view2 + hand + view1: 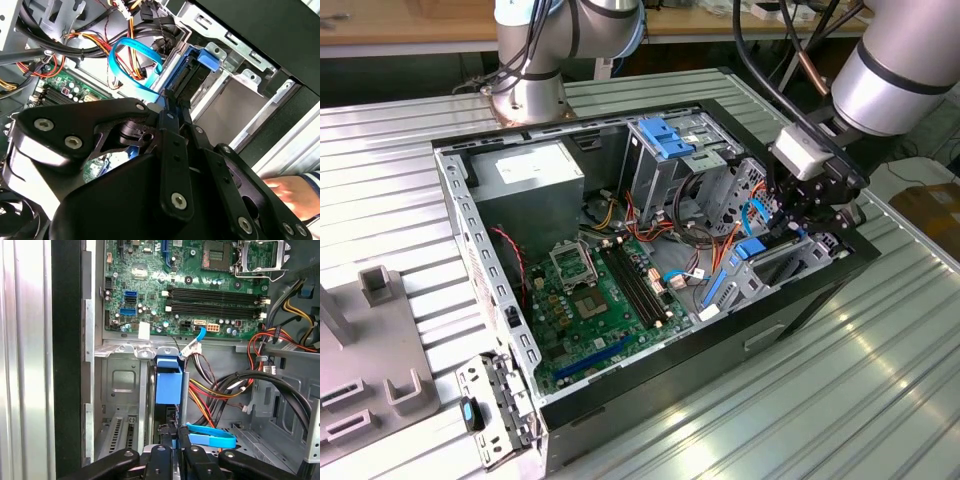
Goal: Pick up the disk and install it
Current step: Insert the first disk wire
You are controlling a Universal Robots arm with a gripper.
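Note:
The disk stands on edge in the metal bay at the case's corner nearest the exterior view's right, with its bright blue rails showing. My gripper hangs right over it. In the second wrist view the black fingers close together on the disk's blue-railed end. The first wrist view looks along the disk, whose blue end piece sits against the bay's metal edge, and the gripper is shut on its near edge.
The open black case holds a green motherboard, a power supply and a tall drive cage. Cable bundles and a blue ribbon cable lie beside the bay. A person's hand rests outside the case.

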